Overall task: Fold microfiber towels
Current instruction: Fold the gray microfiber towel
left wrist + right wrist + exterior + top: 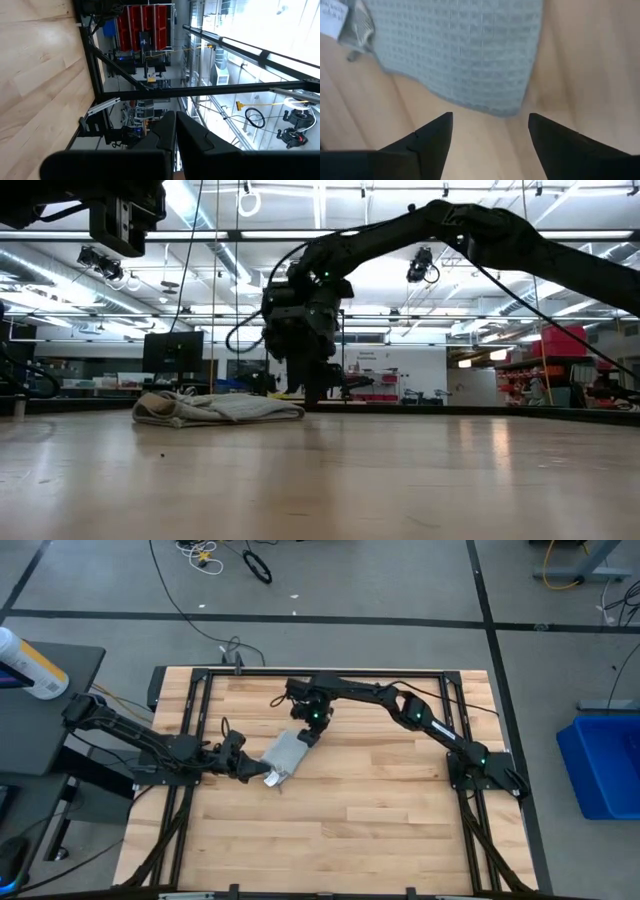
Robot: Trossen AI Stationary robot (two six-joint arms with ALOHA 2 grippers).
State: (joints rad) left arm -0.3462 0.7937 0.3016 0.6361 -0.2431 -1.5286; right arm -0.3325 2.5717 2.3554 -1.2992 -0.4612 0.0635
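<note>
The light grey-blue towel [287,751] lies folded into a small bundle on the wooden table [350,820]. Its white tag [332,20] is at the near-left corner. It also shows in the low view [215,408] and the right wrist view [465,55]. My right gripper [490,117] is open and points down at the table just beyond the towel's far-right edge [495,111], touching nothing. It also shows in the high view [312,733]. My left gripper [176,137] is shut and empty. It is held up above the table beside the towel's near-left corner [262,773].
Black frame rails [300,672] run round the table's edges. Bare wood lies open toward the near edge and the right [400,800]. The room beyond the table holds shelves and a monitor [172,350].
</note>
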